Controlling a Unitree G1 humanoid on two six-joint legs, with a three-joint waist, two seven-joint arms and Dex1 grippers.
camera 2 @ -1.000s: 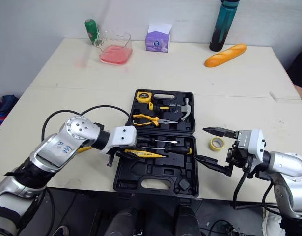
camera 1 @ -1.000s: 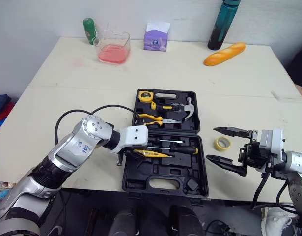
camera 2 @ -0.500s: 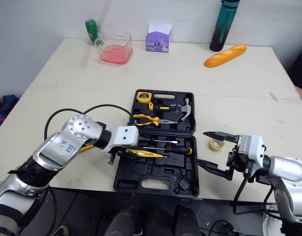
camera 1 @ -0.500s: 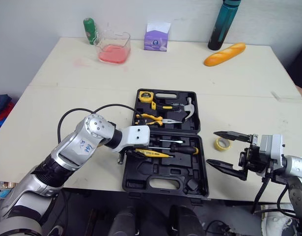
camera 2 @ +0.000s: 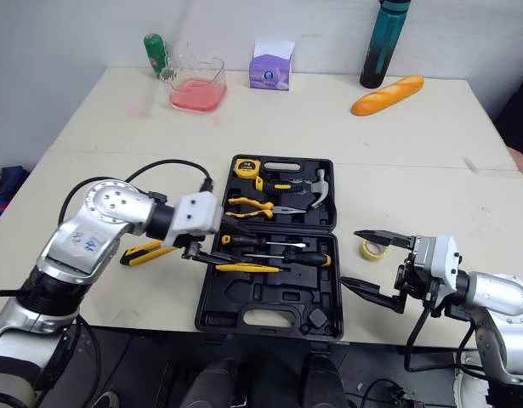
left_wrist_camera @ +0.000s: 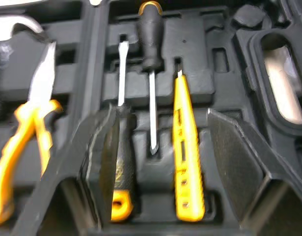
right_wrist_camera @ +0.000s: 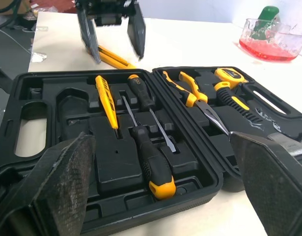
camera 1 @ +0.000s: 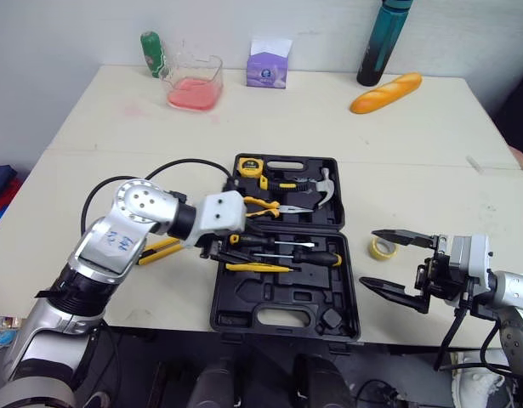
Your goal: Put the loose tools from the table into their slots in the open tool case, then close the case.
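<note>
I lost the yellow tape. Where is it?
In the eye views, the yellow tape lies right of the tool case, by the right gripper.

Head stereo pair: whole bench surveyed from above, looking forward and down. Left wrist: tool case seen closely from above. Right wrist: same case seen low from near-right corner.

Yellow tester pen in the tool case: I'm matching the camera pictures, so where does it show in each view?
Left eye view: the flat yellow plastic tester pen lies in the open black tool case's near half.
Right eye view: the pen, same slot.
Left wrist view: the pen alongside the yellow-capped black screwdriver.
Right wrist view: the pen beside that screwdriver's shaft.
Shared landmark: that screwdriver.
</note>
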